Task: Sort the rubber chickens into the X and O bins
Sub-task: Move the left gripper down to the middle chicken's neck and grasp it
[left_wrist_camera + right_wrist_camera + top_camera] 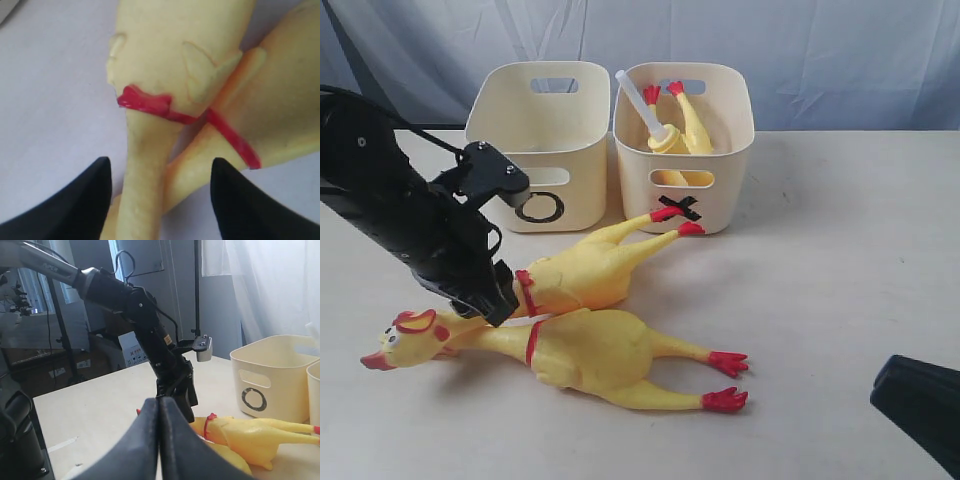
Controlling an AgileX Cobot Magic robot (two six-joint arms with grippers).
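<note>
Two rubber chickens lie side by side on the table, the rear one [585,275] with its feet by the X bin [730,190], the front one [600,350] with its head at the left. A third chicken [685,125] with a white tube stands in the X bin. The O bin [500,135] stands left of it. My left gripper [498,303] is down over the two necks. In the left wrist view it [160,200] is open, with both necks [145,165] between the fingers and neither gripped. My right gripper [160,412] is shut and empty at the front right [920,405].
A pale curtain hangs behind the bins. The left arm [160,350] slants down from the back left over the table. Bare table [840,260] stretches right of the chickens up to the right gripper.
</note>
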